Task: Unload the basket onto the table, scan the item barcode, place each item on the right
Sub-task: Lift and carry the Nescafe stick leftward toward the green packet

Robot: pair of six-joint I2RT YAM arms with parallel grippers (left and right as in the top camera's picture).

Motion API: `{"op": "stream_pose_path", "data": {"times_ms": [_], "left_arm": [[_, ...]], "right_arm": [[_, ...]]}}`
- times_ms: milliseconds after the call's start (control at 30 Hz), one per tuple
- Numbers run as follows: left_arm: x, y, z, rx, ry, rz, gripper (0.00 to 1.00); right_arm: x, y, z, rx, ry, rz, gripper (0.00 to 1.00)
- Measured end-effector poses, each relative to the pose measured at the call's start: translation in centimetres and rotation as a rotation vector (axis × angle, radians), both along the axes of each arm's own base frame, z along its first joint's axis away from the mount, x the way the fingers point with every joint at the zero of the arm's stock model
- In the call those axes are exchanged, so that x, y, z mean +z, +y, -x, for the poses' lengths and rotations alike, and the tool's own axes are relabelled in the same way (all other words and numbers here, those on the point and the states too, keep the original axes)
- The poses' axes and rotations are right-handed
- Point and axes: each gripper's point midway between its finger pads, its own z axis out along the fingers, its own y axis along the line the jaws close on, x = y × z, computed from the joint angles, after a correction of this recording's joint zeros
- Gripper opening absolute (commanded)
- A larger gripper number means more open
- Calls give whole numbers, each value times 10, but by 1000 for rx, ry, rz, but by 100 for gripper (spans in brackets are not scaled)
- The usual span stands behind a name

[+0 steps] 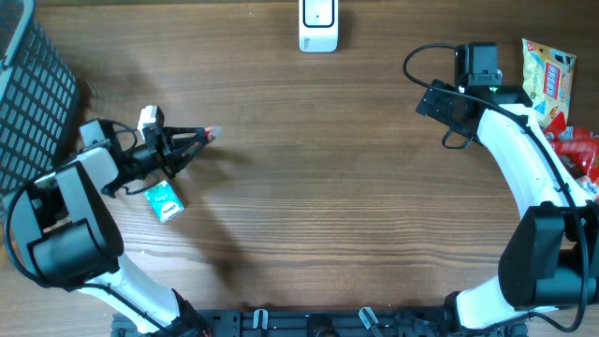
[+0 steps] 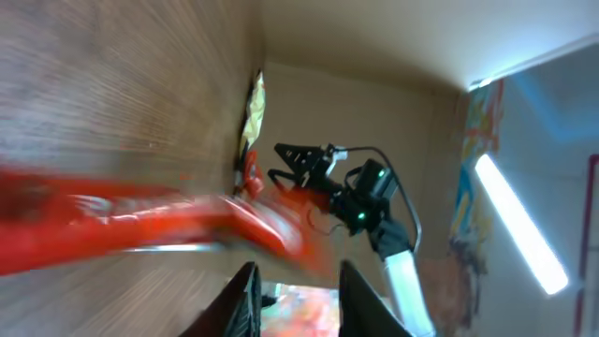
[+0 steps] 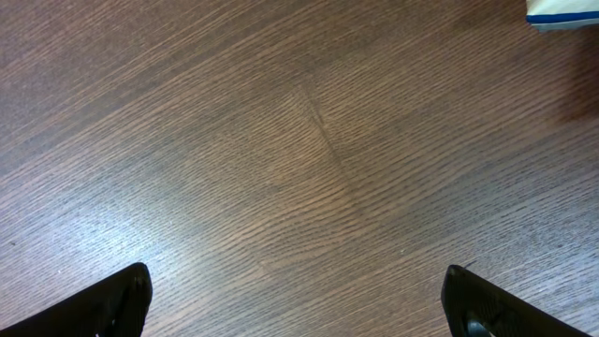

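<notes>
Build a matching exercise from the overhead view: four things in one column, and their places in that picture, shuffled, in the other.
Things:
1. scanner
2. basket
3. green box
4. yellow bag

Places in the overhead view:
A. left side, lower half
B. top edge, centre
C. right edge, upper half
D. top-left corner

Pairs: 1-B, 2-D, 3-A, 4-C

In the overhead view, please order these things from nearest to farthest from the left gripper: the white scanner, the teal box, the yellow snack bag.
1. The teal box, on the table just below the left gripper.
2. The white scanner, at the top centre edge.
3. The yellow snack bag, far right.
</notes>
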Motion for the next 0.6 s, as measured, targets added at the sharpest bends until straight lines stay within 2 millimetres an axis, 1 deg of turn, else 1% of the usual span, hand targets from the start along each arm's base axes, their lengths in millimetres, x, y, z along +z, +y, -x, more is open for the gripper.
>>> {"op": "stream_pose_path", "data": {"times_ms": [67,300,400,533,600], "left_arm": [[0,4,1,13,23,10,45],[-2,7,1,23,45,9,45],[-3,7,1,24,48,4,46],[-5,7,1,26,52,-21,51],[-9,5,1,29,72,-82,53]], "right_arm": [[0,0,0,0,0,0,100],[0,0,0,0,0,0,100],[0,0,0,0,0,0,100],[0,0,0,0,0,0,100],[0,0,0,0,0,0,100]]}}
